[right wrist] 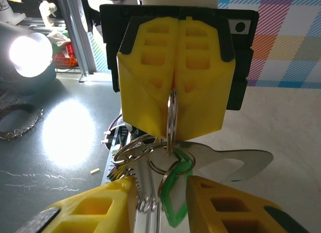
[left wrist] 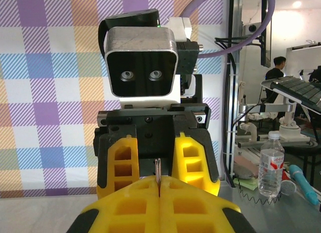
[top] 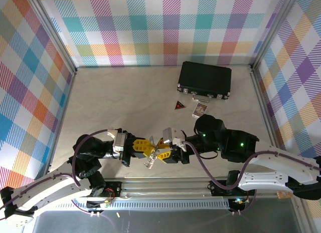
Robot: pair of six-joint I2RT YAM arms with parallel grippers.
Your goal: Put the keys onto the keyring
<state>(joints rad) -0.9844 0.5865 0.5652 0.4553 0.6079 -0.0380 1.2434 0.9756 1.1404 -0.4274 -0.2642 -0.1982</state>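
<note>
Under left end effector [right wrist: 172, 124], one pinched ring [right wrist: 172, 141], one green key [right wrist: 174, 200]

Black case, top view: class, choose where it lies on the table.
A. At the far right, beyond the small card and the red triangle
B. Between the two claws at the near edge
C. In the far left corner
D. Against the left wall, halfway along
A: the black case lies far right on the table, just beyond the small card and red triangle.
</note>
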